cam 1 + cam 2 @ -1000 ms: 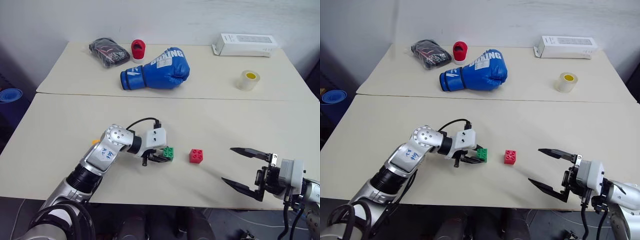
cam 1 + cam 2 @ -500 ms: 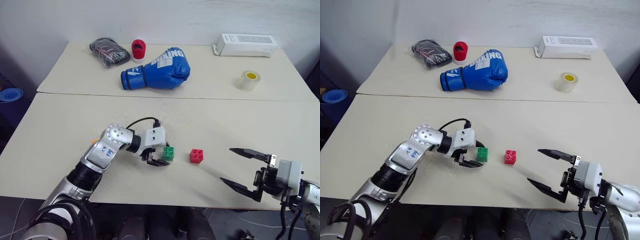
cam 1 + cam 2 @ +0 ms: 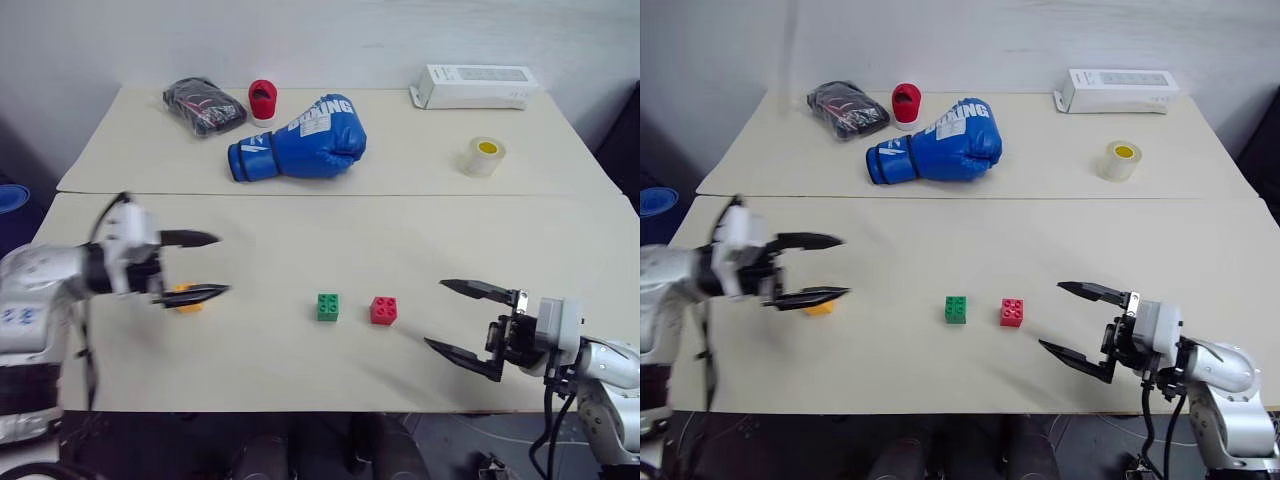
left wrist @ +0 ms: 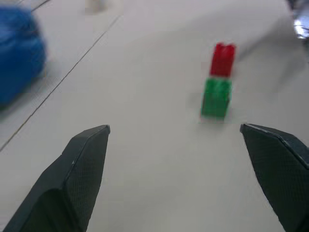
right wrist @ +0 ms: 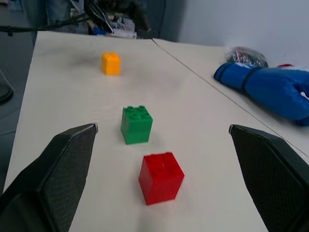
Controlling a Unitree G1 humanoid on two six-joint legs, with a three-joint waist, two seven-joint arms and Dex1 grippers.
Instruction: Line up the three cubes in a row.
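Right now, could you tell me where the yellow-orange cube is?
In the head views, the yellow-orange cube sits on the near table's left side, just under the left gripper, well left of the green cube.

Two beige tables (image 3: 420,250) stand pushed together, a seam running left to right between them. A plain pale wall (image 3: 330,35) rises behind the far table. At far left, on the dark floor, lies something blue (image 3: 8,197).
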